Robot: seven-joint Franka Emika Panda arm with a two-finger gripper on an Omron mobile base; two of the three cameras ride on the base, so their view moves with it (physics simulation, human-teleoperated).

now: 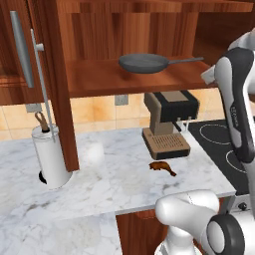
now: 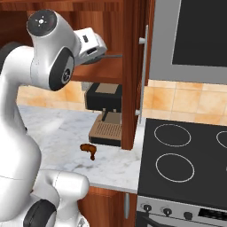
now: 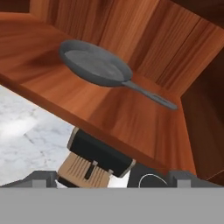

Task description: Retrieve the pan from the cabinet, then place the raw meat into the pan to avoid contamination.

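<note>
Along the right edge of the left base view, the white arm (image 1: 239,107) is seen rising from its base at the lower right and bending toward the open cabinet (image 1: 124,74) at the top of the frame. At the upper left of the right base view, the large shoulder and elbow joints are stacked, and the hand is extended to the right, level with the cabinet shelf. The gripper (image 3: 113,177) is shown at the bottom of the hand view, where its two dark fingertips (image 3: 41,178) are set wide apart near the left and right lower corners; nothing is held between them and nothing is touched.

On the wooden shelf (image 3: 109,113) inside the cabinet, the pan (image 1: 143,63) is resting upright at the upper centre of the left base view, its long handle pointed to the right. In the hand view the pan is placed in the upper left, well apart from the fingertips, and it is seen to be empty.

Below the shelf, on the marble counter (image 1: 99,174), a coffee machine (image 1: 167,124) is positioned at the centre. The raw meat (image 1: 162,167) is lying on the counter just in front of the machine, at the lower centre of the left base view. At the left, a white canister (image 1: 50,157) is stood on the counter. A black cooktop (image 2: 181,159) is set at the lower right of the right base view.
</note>
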